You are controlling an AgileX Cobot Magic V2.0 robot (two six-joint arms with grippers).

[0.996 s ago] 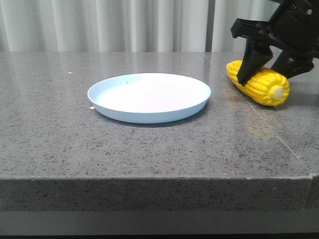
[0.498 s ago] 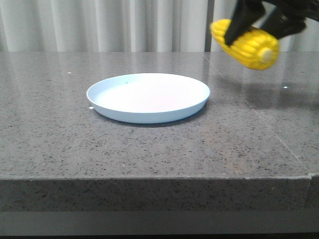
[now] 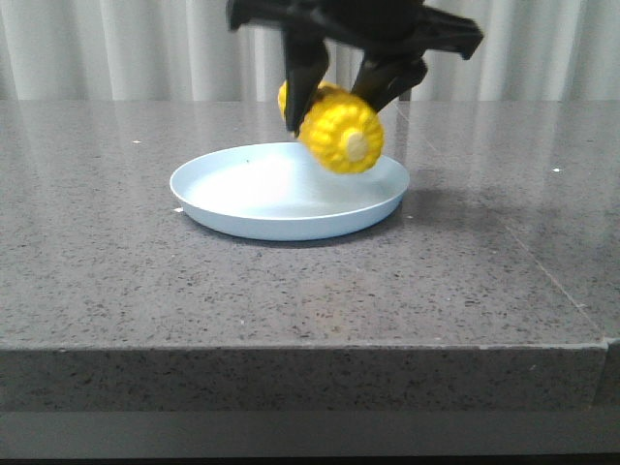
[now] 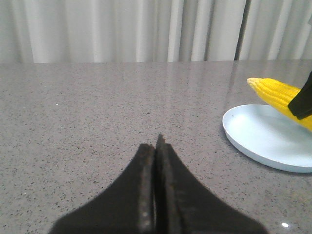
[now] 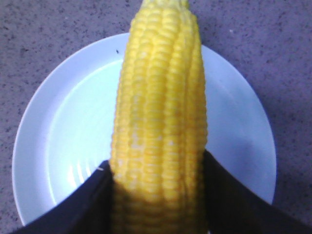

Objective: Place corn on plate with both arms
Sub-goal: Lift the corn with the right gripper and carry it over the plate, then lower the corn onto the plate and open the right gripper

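Grey stone countertop lay beneath as my right claw (image 3: 338,95) gripped the corn (image 3: 334,127) above the plate (image 3: 223,208), release pending, my left claw (image 4: 156,146) clenched empty.

Right hand (image 3: 339,97) raised, fingers clamped (something gripped between); left hand (image 4: 156,146) low, fingers pressed together

one corn (image 3: 339,129), one plate (image 3: 242,218), two tools, right tool (image 3: 344,87), left tool (image 4: 156,146)

We saw a grey speckled stone bench (image 3: 291,291) with a glossy top and a thick front edge. Directly on it lay only the pale blue plate (image 3: 242,215), set near the middle, well back from the front edge.
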